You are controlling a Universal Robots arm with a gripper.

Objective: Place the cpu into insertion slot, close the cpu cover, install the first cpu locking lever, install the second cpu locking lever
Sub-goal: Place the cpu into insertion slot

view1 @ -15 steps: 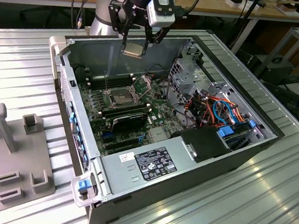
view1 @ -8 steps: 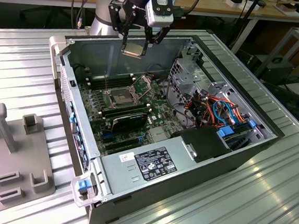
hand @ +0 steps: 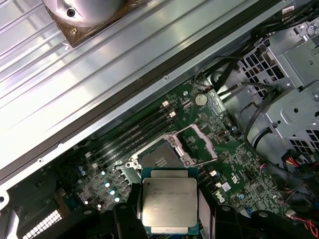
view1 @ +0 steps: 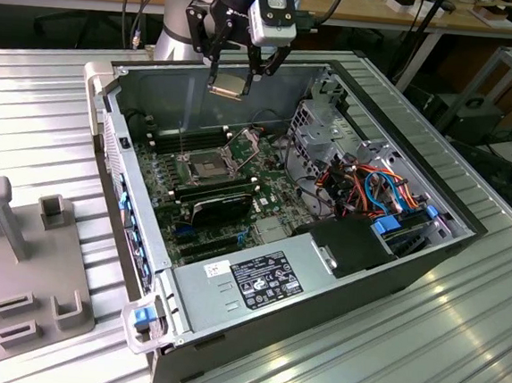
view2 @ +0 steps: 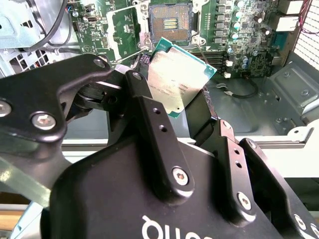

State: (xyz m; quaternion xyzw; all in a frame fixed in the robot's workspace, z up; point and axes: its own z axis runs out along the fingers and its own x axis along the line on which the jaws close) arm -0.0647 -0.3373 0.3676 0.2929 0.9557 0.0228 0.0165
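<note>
The jaws are closed on the cpu (hand: 168, 204), pinching it by two opposite edges, and they hold it in the air inside the open computer case (view1: 226, 332), clear of the board. In the first wrist view the insertion slot (hand: 159, 158) lies beyond the chip, uncovered, with the cpu cover (hand: 198, 143) swung up on its hinge beside it.

What worries me is the grip itself. The chip's edges are thin and hard, and the black metal fingers look smooth, so it could slide or twist between them. If it meets the slot off square or tilted, I reckon a corner would land on the fine contacts and bend them. The raised cover and the thin wire levers around the socket also stand where a low approach could catch them.

The cpu has a brushed, silvery-grey lid with rounded corners, seated on a green carrier that shows as a narrow border. In the exterior view its underside looks tan-gold. The slot is a dark square with a small gold patch at its centre and a bright metal rim. The cover is a thin stamped frame with a square window. Around them is a glossy green circuit board (hand: 239, 164) dotted with small round capacitors. The case is dull grey sheet steel, standing on a ribbed aluminium bench (view1: 457, 352).
</note>
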